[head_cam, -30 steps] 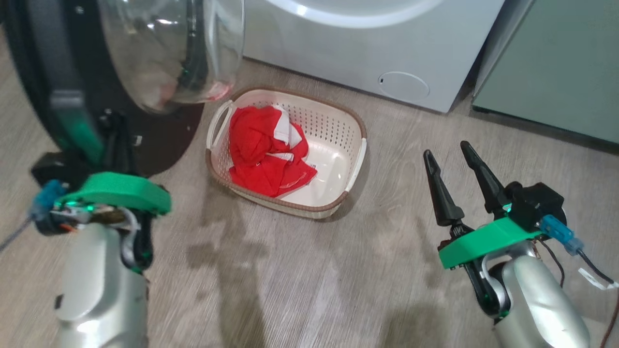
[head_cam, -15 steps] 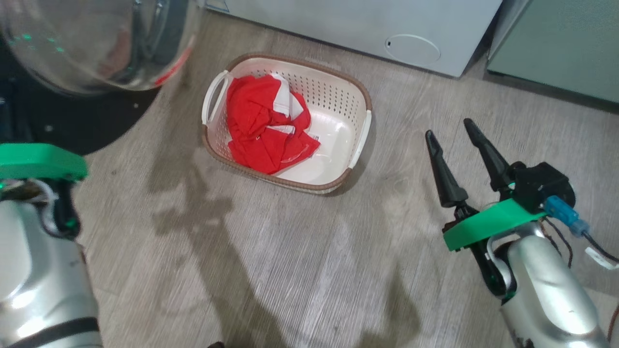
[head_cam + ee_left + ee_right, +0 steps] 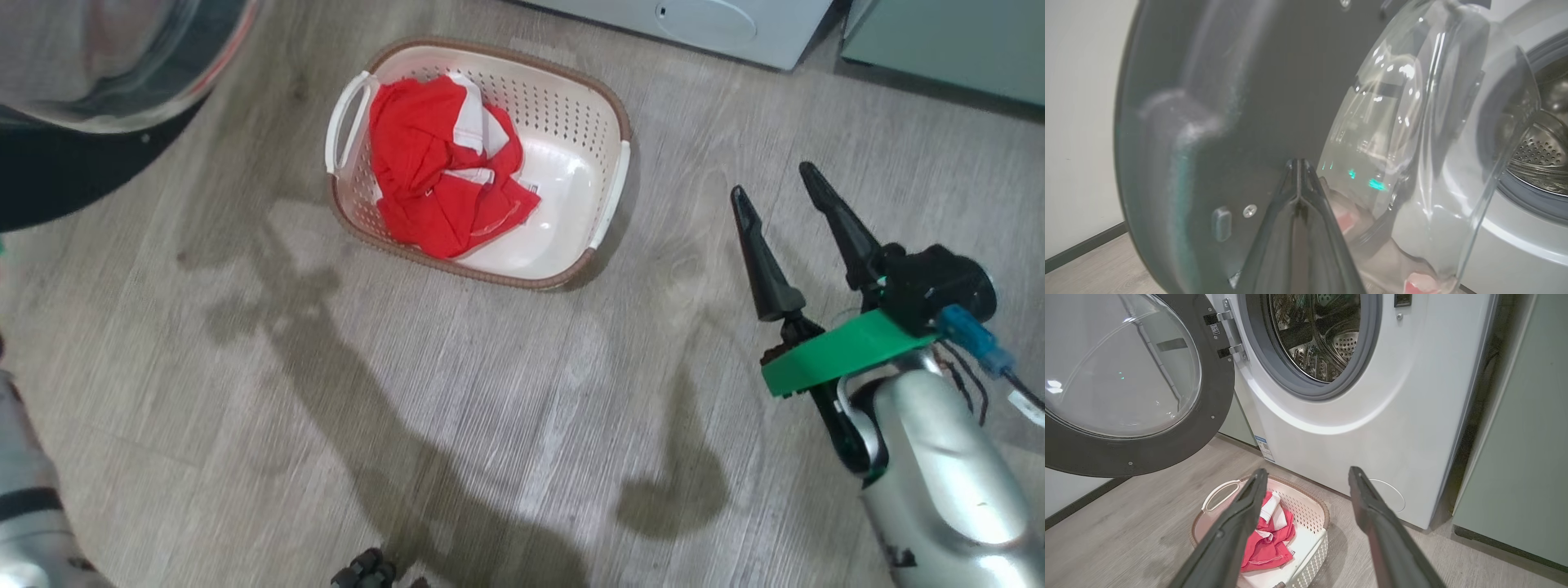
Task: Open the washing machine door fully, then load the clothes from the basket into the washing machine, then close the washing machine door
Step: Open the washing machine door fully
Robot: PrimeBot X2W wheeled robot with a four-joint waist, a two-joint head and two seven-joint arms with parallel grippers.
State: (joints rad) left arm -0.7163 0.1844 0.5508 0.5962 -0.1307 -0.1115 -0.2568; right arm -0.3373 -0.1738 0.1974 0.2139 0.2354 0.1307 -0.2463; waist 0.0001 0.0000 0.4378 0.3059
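— Red clothes (image 3: 441, 175) lie in the basket (image 3: 611, 192), on the floor just before the washing machine (image 3: 1355, 428).
— The washing machine door (image 3: 1167, 453)?
— Wide open, with the left gripper (image 3: 1298, 163), fingers pressed together, close to its inner face. The right gripper (image 3: 771, 180), fingers apart and empty, hangs before the machine.

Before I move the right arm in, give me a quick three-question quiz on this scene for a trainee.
1. True or false: the clothes lie inside the basket.
2. The right gripper is: A) open and empty; B) shut on red fabric; C) shut on a loop handle.
3. Fill in: the washing machine door stands ____ (open or shut).
Key: 1 true; 2 A; 3 open.
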